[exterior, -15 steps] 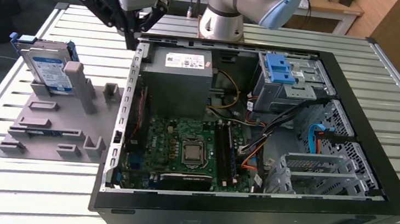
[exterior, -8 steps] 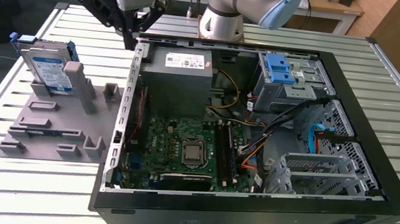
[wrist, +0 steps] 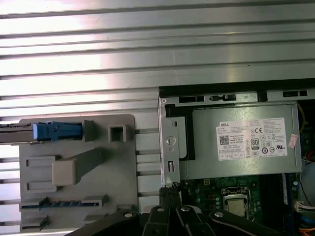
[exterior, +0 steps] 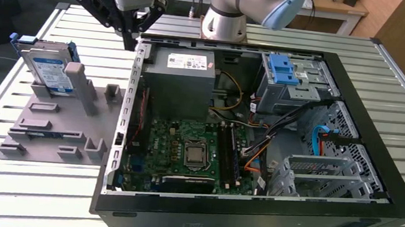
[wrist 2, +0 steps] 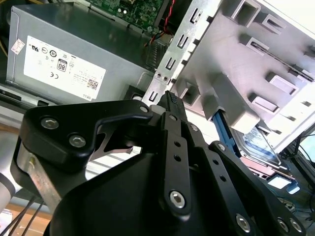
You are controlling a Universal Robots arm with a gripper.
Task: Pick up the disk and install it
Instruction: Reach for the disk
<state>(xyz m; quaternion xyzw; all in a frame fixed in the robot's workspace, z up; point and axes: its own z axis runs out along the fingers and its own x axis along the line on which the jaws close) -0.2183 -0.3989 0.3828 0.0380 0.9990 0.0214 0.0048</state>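
Disk not picked up yet.
Fingers hang near the case's corner, closed and empty; grabbing needs them open.

- Exterior view: high, angled down, whole PC case + grey fixture.
- First wrist view: top-down, farther off.
- Second wrist view: close, oblique, past gripper.
- All share PSU + fixture.

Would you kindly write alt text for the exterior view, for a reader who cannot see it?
The gripper, shut and empty, hangs near the corner of an open computer case. The disk stands upright in a grey fixture at the exterior view's left, on a slatted table.
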